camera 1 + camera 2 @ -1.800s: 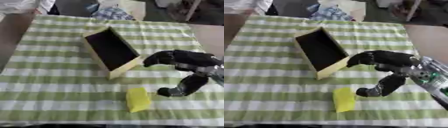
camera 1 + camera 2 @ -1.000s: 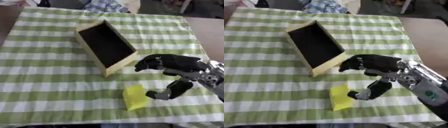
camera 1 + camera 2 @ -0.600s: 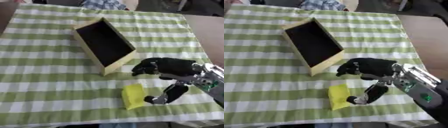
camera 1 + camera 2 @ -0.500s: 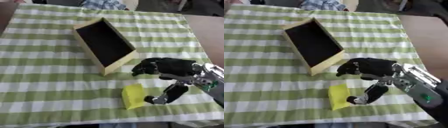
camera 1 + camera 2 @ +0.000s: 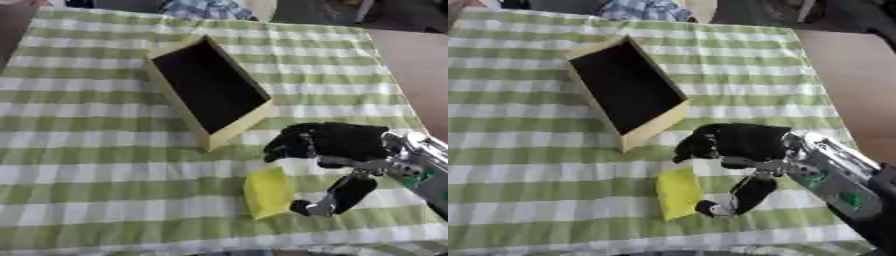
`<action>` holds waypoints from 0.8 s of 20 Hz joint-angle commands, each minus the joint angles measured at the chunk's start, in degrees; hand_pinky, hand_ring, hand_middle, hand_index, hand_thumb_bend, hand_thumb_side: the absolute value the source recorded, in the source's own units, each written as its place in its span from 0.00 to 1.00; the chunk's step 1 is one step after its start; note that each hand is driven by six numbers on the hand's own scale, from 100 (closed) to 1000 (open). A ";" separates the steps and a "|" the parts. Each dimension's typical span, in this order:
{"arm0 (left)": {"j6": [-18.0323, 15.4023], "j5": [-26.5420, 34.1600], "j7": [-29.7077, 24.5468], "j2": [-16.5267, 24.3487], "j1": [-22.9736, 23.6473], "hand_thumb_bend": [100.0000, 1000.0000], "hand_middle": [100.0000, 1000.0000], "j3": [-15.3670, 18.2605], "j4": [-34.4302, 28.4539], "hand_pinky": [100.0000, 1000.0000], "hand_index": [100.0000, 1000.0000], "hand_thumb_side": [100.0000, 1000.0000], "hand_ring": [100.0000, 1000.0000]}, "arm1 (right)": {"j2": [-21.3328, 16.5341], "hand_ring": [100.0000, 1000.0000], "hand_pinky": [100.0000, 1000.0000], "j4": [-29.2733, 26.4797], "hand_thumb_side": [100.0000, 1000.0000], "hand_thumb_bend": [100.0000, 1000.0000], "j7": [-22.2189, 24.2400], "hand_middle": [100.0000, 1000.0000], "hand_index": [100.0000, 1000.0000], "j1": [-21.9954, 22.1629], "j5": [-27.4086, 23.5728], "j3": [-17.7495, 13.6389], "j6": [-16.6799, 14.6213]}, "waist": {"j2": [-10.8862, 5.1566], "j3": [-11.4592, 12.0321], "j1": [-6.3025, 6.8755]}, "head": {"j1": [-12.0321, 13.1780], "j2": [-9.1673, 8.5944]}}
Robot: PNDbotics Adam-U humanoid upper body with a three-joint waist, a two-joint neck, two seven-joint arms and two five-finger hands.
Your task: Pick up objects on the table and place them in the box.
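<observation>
1. The box point(image 5: 210, 92) is the landmark: a long yellow-walled box with a dark inside, lying askew on the bench point(image 5: 79, 165) with its green-and-white checked cloth.
2. A yellow block point(image 5: 268, 192) lies flat on the cloth, near the box's closest corner and on the near side of it, apart from the box.
3. The right hand point(image 5: 337, 145) comes in from the right, just beside the block and nearer than the box.
4. Its fingers point(image 5: 284, 142) curl above the block's far edge; the thumb point(image 5: 337, 197) reaches down just beside the block's right edge.
5. Fingers and thumb stand apart, clamped on nothing; whether the thumb tip touches the block cannot be told.
</observation>
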 commanded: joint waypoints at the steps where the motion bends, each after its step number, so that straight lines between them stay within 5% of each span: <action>1: -0.07 0.09 -0.17 0.75 -0.79 0.89 0.61 0.23 -0.83 0.61 0.79 1.00 0.68 | -0.25 0.90 0.95 -0.85 0.62 0.24 -0.47 0.86 0.91 0.22 1.22 -0.31 0.82 | -0.70 -0.10 0.26 | -0.17 0.37; 7: 0.02 0.17 -0.05 0.58 -0.85 0.88 0.61 0.22 -0.83 0.61 0.79 1.00 0.67 | 2.06 0.89 0.94 -0.85 0.64 0.28 -1.09 0.85 0.91 1.73 2.97 -0.13 2.96 | -0.78 -0.23 0.06 | -0.27 0.37; 11: 0.06 0.21 -0.01 0.52 -0.85 0.88 0.61 0.19 -0.83 0.61 0.79 1.00 0.67 | 3.59 0.88 0.94 -0.85 0.77 0.37 -0.63 0.85 0.92 2.12 4.22 -0.14 3.84 | -0.79 -0.26 -0.13 | -0.41 0.37; 12: 0.08 0.22 0.00 0.51 -0.88 0.88 0.61 0.19 -0.83 0.61 0.79 1.00 0.67 | 3.86 0.88 0.94 -0.85 0.83 0.47 -0.62 0.85 0.92 2.06 4.71 -0.28 3.99 | -0.78 -0.27 -0.19 | -0.43 0.37; 16: 0.19 0.39 0.11 0.24 -1.04 0.86 0.61 0.17 -0.83 0.61 0.78 1.00 0.67 | 4.81 0.87 0.93 -0.85 0.84 0.50 -1.08 0.84 0.92 1.97 6.98 -0.59 4.85 | -0.67 -0.15 -0.37 | -0.47 0.37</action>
